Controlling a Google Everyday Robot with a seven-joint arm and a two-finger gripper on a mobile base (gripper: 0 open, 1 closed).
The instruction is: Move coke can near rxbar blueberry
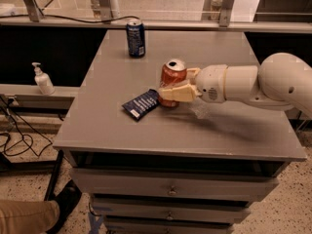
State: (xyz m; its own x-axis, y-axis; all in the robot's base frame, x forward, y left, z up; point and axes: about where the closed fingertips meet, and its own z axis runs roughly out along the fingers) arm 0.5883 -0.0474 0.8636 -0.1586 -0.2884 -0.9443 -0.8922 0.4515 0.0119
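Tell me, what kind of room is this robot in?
Probably a lab or workshop. There's a grey drawer cabinet, loose cables on the speckled floor and a pump bottle on a ledge. The gripper is over the cabinet top, jaws shut on the coke can beside the rxbar blueberry.

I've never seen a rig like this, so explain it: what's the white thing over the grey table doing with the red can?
It is a robot arm, seen by one camera looking down at the table. Its two-finger hand is closed around the coke can, upright and right beside the rxbar blueberry, the flat dark wrapper. I cannot tell whether the can rests on the table. A dark blue can stands at the far edge, and a soap dispenser sits beside the table.
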